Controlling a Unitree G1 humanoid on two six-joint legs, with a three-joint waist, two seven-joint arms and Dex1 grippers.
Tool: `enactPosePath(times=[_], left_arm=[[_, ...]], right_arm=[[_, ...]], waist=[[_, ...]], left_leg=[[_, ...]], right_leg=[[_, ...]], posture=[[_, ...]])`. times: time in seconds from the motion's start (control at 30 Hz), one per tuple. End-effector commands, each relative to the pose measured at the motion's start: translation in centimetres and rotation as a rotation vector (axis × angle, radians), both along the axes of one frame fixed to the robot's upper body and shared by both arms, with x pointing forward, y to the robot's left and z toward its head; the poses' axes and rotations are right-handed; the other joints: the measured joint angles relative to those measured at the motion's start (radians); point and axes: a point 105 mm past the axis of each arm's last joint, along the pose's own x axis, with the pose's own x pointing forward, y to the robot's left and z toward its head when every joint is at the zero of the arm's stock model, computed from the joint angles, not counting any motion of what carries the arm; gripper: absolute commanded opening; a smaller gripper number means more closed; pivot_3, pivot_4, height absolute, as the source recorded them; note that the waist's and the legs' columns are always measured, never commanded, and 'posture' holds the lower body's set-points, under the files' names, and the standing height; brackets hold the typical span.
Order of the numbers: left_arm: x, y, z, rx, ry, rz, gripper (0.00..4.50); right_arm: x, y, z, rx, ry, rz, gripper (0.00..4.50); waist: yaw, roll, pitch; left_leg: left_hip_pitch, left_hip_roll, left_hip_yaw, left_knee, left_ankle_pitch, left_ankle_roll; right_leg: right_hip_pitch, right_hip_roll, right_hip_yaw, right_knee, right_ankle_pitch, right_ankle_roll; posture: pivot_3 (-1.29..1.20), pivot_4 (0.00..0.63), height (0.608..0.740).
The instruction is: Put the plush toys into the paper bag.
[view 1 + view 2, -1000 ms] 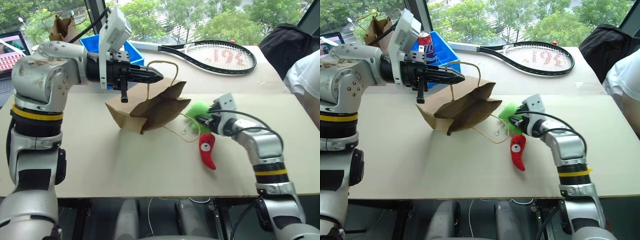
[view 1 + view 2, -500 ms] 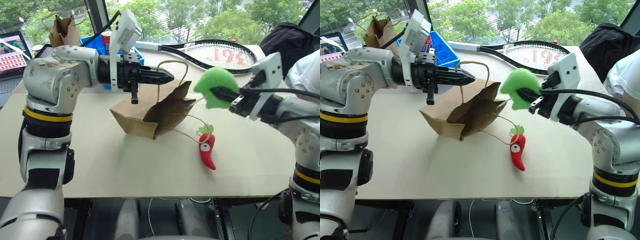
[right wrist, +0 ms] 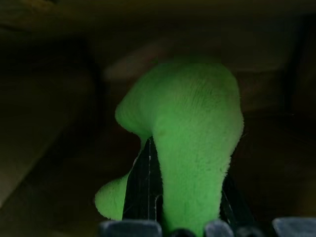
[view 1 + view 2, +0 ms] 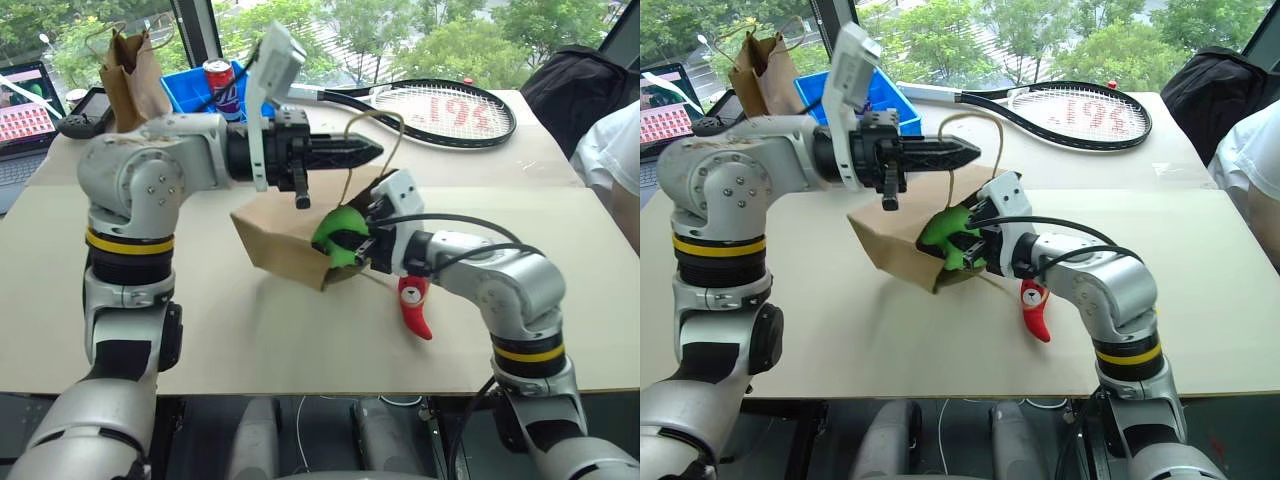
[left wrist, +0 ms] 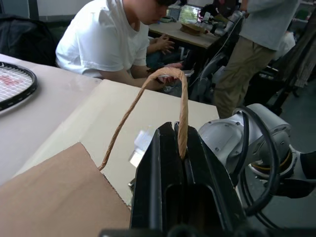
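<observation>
The wide light-brown kraft paper bag [image 4: 285,245] lies on its side on the pale bench [image 4: 300,340], its long axis running left to right and its mouth facing right and slightly toward the near edge. One twisted tan paper-cord handle [image 5: 170,98] rises from it in a loop. The left pincer [image 4: 370,152] points level to the right above the bag, its fingers fully closed on that handle and holding it up.

The fluffy lime-green plush toy [image 4: 338,234] sits at the bag's mouth, held by the right pincer [image 4: 965,245], whose fingers are nearly closed around it and point left into the opening. The bag's dark interior surrounds the toy in the right wrist view.

The small red chili-pepper plush toy [image 4: 414,308] lies on the bench just right of the bag, partly under the right forearm, long axis near to far.

At the far side stand a narrower brown paper bag [image 4: 130,75], a blue bin [image 4: 195,92] with a drink can [image 4: 218,82], and a black tennis racket [image 4: 440,110].
</observation>
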Motion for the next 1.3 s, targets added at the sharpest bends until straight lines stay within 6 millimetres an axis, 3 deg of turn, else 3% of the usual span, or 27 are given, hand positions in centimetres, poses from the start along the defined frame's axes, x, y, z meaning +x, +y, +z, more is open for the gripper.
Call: enactPosePath(times=[0.03,0.1,0.17,0.3,0.47,0.6,0.77,0.83,0.97,1.1,1.3], left_arm=[[-0.8,0.3,1.1,-0.026,-0.047,0.001,0.0],[-0.8,0.5,0.9,-0.023,-0.043,0.014,0.0],[-0.7,0.7,0.7,-0.016,-0.04,0.026,0.0],[-0.6,1.0,0.0,-0.004,-0.026,0.037,0.0],[0.1,1.6,-3.1,0.041,0.039,0.067,0.0],[0.1,1.6,-3.5,0.034,0.05,0.063,0.0],[0.5,2.0,-3.3,0.029,0.049,0.073,0.0],[0.6,2.1,-3.2,0.029,0.046,0.074,0.0],[0.8,2.2,-2.9,0.023,0.04,0.071,0.0],[1.0,2.2,-2.5,0.017,0.032,0.065,0.0],[1.0,2.1,-2.3,0.017,0.023,0.052,0.0]], right_arm=[[0.6,0.8,0.8,0.036,-0.054,-0.006,0.01],[0.6,1.0,1.0,0.082,-0.048,-0.005,0.94],[0.7,0.7,1.2,0.095,-0.062,-0.017,1.41],[0.7,-0.6,1.6,0.107,-0.083,-0.05,2.77],[-0.9,-2.9,3.0,0.106,-0.104,-0.068,4.47],[-1.9,-5.0,3.9,0.109,-0.108,-0.103,4.47],[-4.9,-10.0,5.0,0.078,-0.076,-0.136,4.47],[-6.8,-12.2,4.3,0.006,-0.018,-0.151,4.47],[-9.7,-14.2,1.9,-0.083,0.115,-0.169,4.47],[-11.1,-14.5,-1.3,-0.127,0.207,-0.2,4.47],[-10.9,-12.8,-4.3,-0.1,0.246,-0.211,4.47]], waist=[[0.0,0.0,0.0],[0.0,0.0,0.0],[0.001,0.0,0.0],[0.003,0.0,0.0],[0.001,0.0,0.0],[0.002,0.0,0.0],[0.009,0.0,0.0],[0.014,0.0,0.0],[0.01,-0.001,0.001],[0.002,-0.001,0.001],[0.002,-0.001,0.001]], left_leg=[[0.0,0.0,0.0,0.0,0.0,0.0],[0.0,0.0,0.0,0.0,0.0,0.0],[0.0,0.0,0.0,0.0,0.0,0.0],[0.0,0.0,0.0,0.0,0.0,0.0],[0.0,0.0,0.0,0.0,0.0,0.0],[0.0,0.0,0.0,0.0,0.0,0.0],[0.0,0.0,0.0,0.0,0.0,0.0],[-0.001,-0.001,0.0,0.0,0.0,0.0],[0.0,-0.001,0.0,-0.001,0.0,0.0],[0.001,-0.001,-0.001,-0.001,0.0,0.001],[0.002,-0.001,0.0,-0.001,0.001,0.002]], right_leg=[[0.0,0.0,0.0,0.0,0.0,0.0],[0.0,0.0,0.0,0.0,0.0,0.0],[0.0,0.0,0.0,0.0,0.0,0.0],[0.0,0.0,0.0,0.0,0.0,0.0],[0.0,0.0,0.0,0.0,0.0,0.0],[0.0,0.0,0.0,0.0,0.0,0.0],[0.001,0.0,0.0,-0.001,0.0,0.0],[0.001,-0.001,0.0,-0.002,0.0,0.0],[0.002,-0.001,-0.001,-0.004,0.0,0.0],[0.002,-0.001,-0.001,-0.004,0.0,0.0],[0.003,-0.001,0.0,-0.005,-0.003,0.006]], posture=[[0.0,0.15,0.658],[0.0,0.15,0.658],[0.0,0.15,0.658],[0.0,0.15,0.658],[0.0,0.15,0.658],[0.0,0.15,0.658],[0.0,0.15,0.658],[0.0,0.15,0.658],[0.0,0.15,0.658],[0.0,0.15,0.658],[0.0,0.15,0.658]])
